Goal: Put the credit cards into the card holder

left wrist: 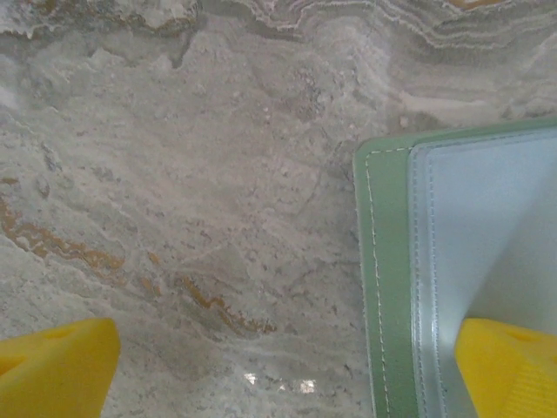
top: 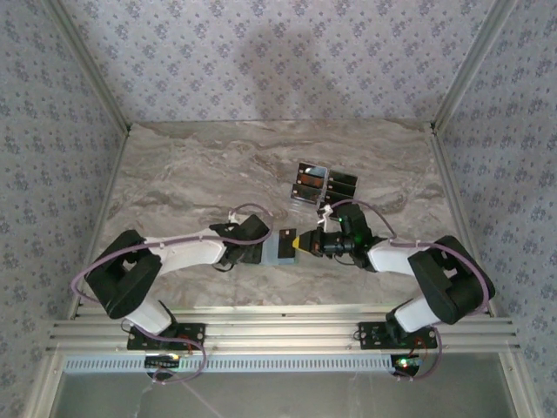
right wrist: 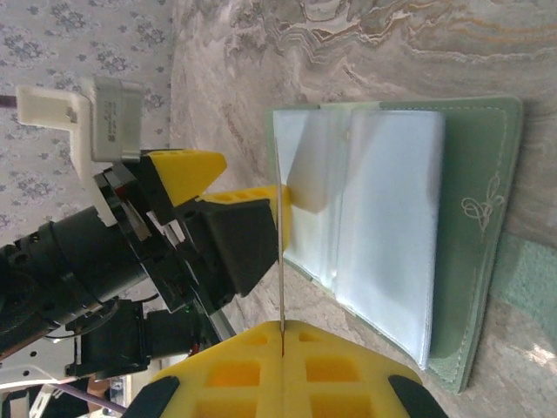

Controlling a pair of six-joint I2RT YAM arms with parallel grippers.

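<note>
Closest to the right wrist lens, found the yellow plastic right fingers (right wrist: 348, 348) pressed together on a thin glossy black credit card (right wrist: 280, 287), seen edge-on as a dark upright line. Noted its far edge aimed at the small flat pale green bifold card holder (right wrist: 470, 174), lying open on the grey veined marble bench (right wrist: 392, 52) with grey-blue lining and clear sleeves (right wrist: 392, 200) facing up. Spotted the yellow left fingers (right wrist: 187, 170) spread wide on the opposite side, one tip over the holder's inner panel and perhaps pinning it, the other off over bare stone. Confirmed the same from the left wrist: one tip above the pale lining beside the stitched green border (left wrist: 383, 287), the other well apart over the bench. From above, placed the holder (top: 283, 246) between the two arms, near the front middle of the bench, with the held card over its right part. Counted several more glossy black cards (top: 324, 183) clustered farther back, well apart from the holder. Judged the step in hand as feeding the held card into a sleeve; could not tell whether its edge had caught a sleeve mouth yet. Judged the next move to call for a low, flat slide along the panel, edge square to the opening, with the holder kept from skating away.
</note>
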